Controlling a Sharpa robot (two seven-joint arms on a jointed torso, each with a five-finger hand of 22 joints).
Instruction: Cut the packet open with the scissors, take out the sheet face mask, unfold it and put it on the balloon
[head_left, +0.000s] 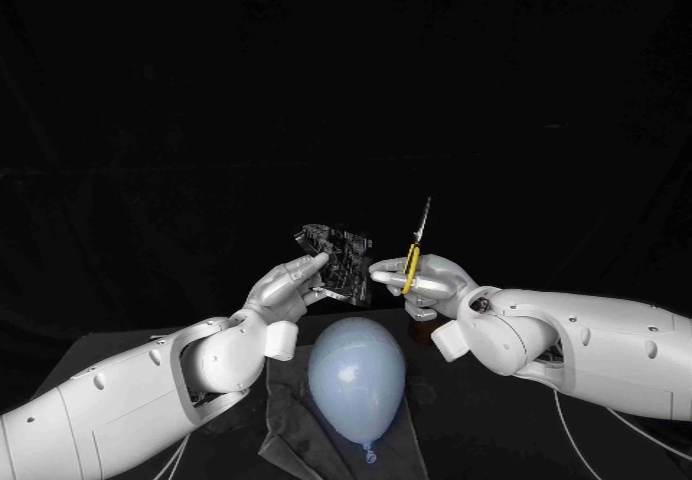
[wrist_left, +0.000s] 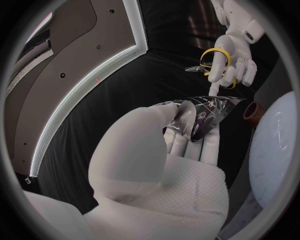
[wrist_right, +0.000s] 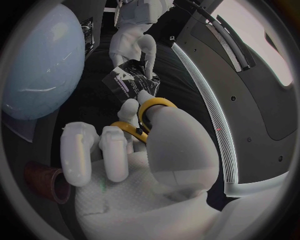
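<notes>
I count one pale blue balloon (head_left: 358, 375), lying on one dark mat (head_left: 293, 428). Beyond the balloon there is one packet (head_left: 335, 255) and one pair of scissors (head_left: 414, 252). Beside the balloon is one small brown tube (wrist_right: 44, 181). Hands: two, my left hand (head_left: 289, 290) and my right hand (head_left: 428, 285).

The balloon (head_left: 356, 375) is light blue. The packet (head_left: 335, 257) is shiny black with small white marks, and the scissors (head_left: 413, 262) have yellow handles. The table (head_left: 476, 430) is black.
</notes>
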